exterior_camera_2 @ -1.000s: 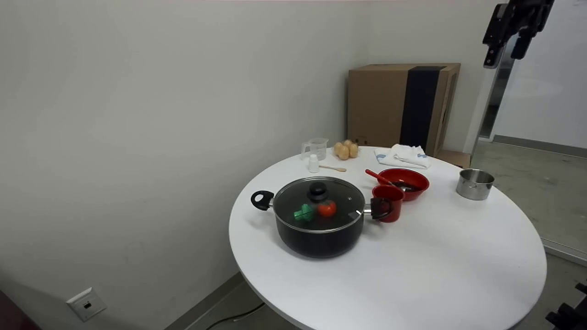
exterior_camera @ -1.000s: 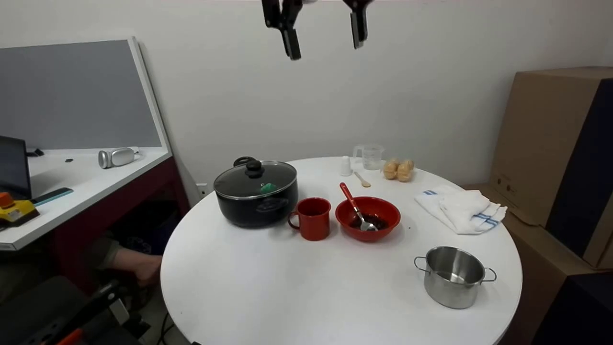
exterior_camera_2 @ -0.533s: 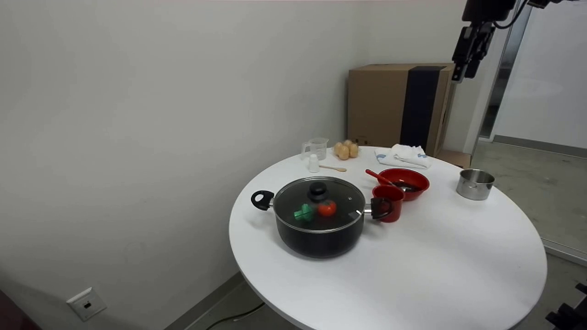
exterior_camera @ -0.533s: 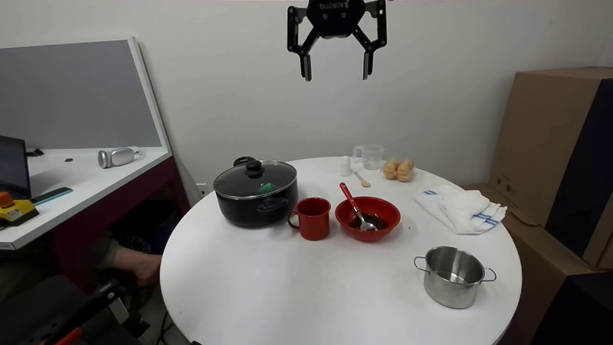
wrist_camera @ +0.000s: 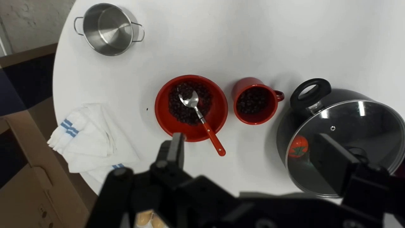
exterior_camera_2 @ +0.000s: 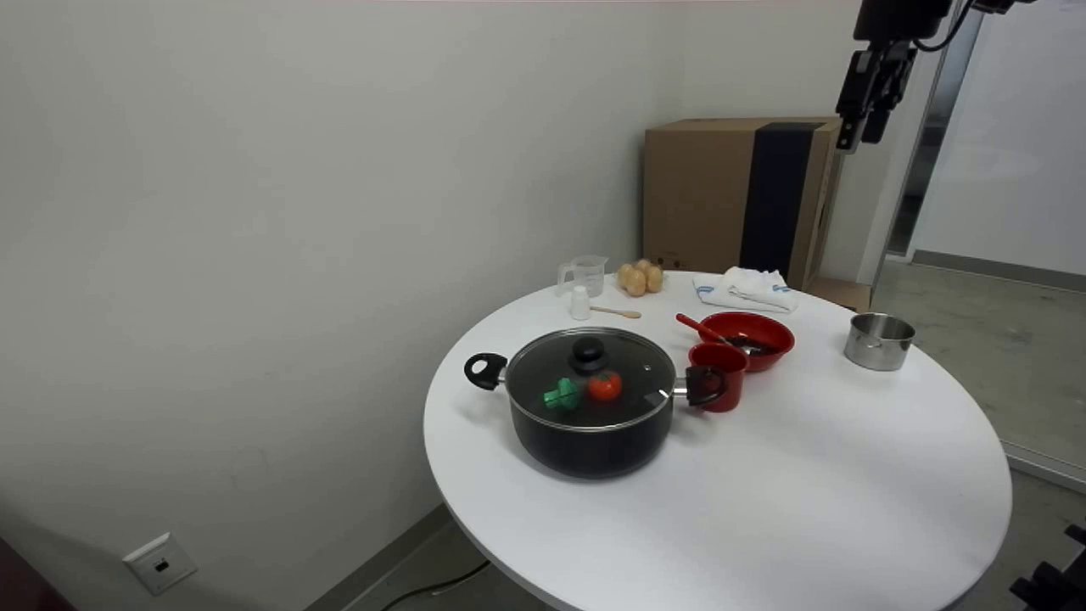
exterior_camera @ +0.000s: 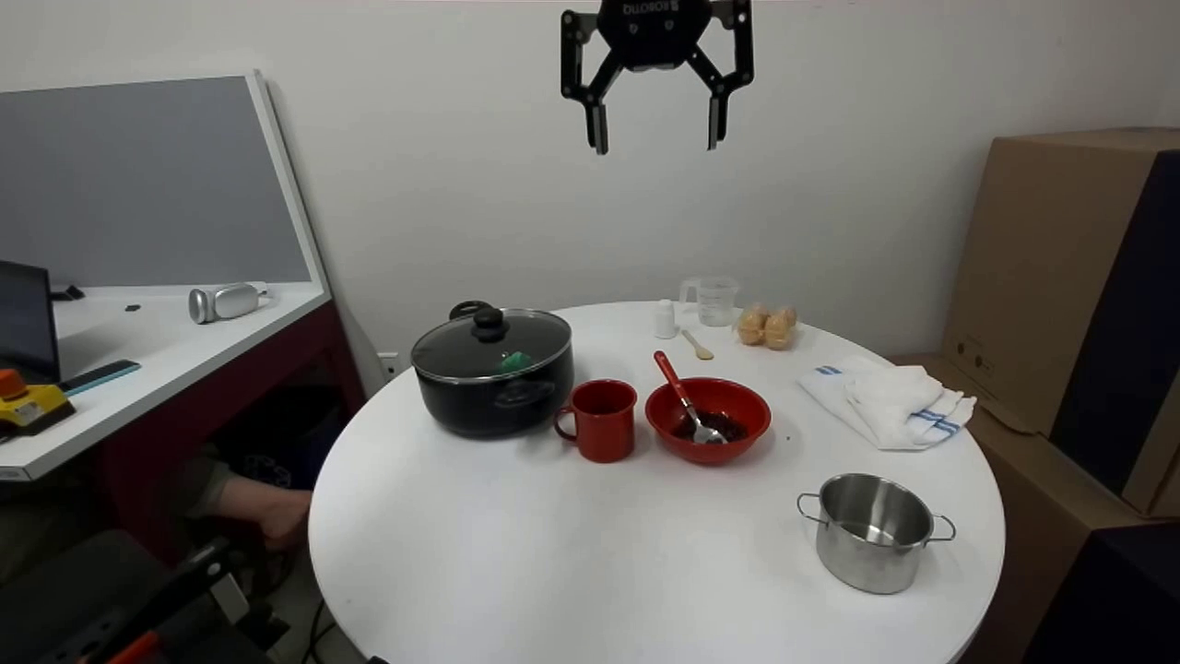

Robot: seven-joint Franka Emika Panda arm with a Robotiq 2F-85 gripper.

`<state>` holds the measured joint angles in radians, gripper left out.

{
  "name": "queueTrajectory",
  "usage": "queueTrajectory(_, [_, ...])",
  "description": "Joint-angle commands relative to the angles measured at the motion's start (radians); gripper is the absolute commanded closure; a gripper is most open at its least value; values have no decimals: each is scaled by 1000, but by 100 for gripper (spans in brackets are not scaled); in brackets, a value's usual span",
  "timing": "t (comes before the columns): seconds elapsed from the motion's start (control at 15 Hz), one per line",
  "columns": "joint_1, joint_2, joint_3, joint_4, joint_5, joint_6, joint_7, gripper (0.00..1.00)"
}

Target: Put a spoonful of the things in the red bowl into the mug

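The red bowl (wrist_camera: 218, 123) stands on the table with a mass of small dark bits (wrist_camera: 186, 115) inside. A spoon with a red handle (wrist_camera: 213, 137) rests in it, its metal end on the bits and its handle leaning over the rim. Beside the bowl is the red mug (exterior_camera: 604, 429), upright; the wrist view shows dark bits (wrist_camera: 251, 104) in it too. High above the table hangs my gripper (exterior_camera: 656, 149), fingers pointing down and wide apart, nothing between them. In an exterior view, a handle of the black pot partly covers the mug (exterior_camera_2: 731, 399).
A black lidded pot (exterior_camera: 493, 406) stands close to the mug. A steel pot (exterior_camera: 867, 553) and a white towel (exterior_camera: 885, 406) occupy the side beyond the bowl. Along the back are a measuring cup (exterior_camera: 717, 302), white bottle (exterior_camera: 665, 321), wooden spoon (exterior_camera: 698, 345) and eggs (exterior_camera: 767, 327).
My gripper has swung from tilted at the top of the view to pointing straight down above the table, then shifted very slightly. Bowl, spoon and mug have stayed put.
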<state>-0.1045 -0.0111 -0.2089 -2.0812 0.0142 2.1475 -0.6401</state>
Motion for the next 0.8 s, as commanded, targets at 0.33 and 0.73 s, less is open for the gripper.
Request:
queueTrajectory(0.33, [-14,309,117,465,23,-90,-251,0])
queueTrajectory(0.73, [-43,576,188,763,2,-281,-424,0])
